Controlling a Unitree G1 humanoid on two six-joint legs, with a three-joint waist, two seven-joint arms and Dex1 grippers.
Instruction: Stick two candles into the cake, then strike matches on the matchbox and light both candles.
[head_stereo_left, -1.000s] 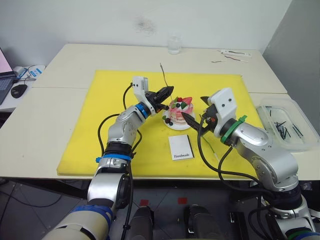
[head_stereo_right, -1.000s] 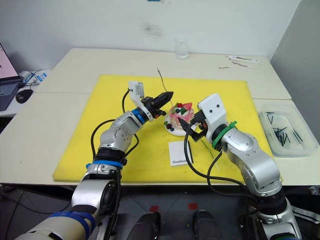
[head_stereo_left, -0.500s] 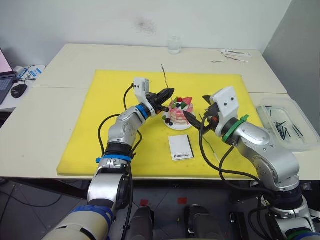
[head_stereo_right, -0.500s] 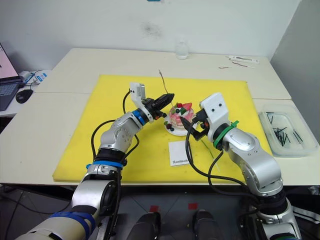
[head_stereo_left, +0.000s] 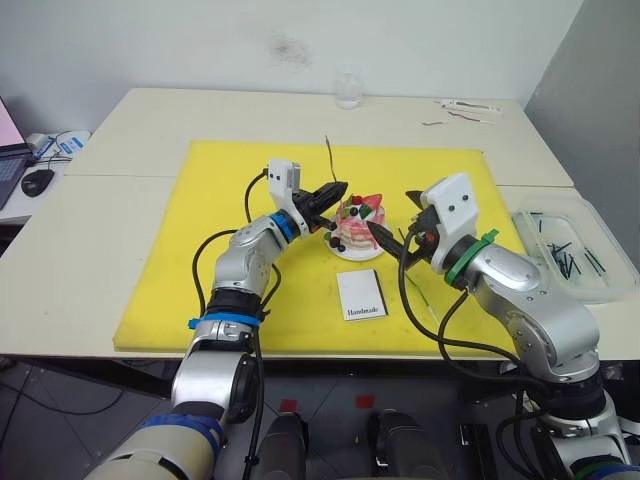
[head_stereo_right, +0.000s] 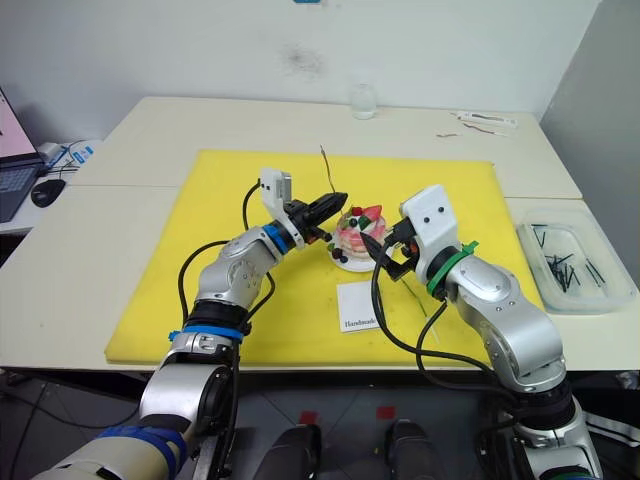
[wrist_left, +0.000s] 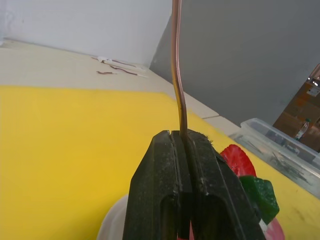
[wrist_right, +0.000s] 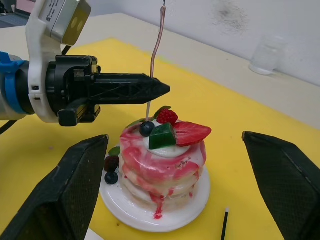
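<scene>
The cake (wrist_right: 162, 157) was swirled pink and white in layers, topped with a red strawberry, a dark blue berry, a red raspberry and a green piece, on a white plate (wrist_right: 150, 215). The candle (wrist_right: 156, 47) looked coppery-brown with a pale lower end. The left claw (wrist_right: 150, 90) was black; the right claw (head_stereo_left: 385, 237) was black too. The mat (head_stereo_left: 240, 290) was plain bright yellow, the worktop (head_stereo_left: 150, 115) cream. The matchbox (head_stereo_left: 361, 295) was white with black script.
</scene>
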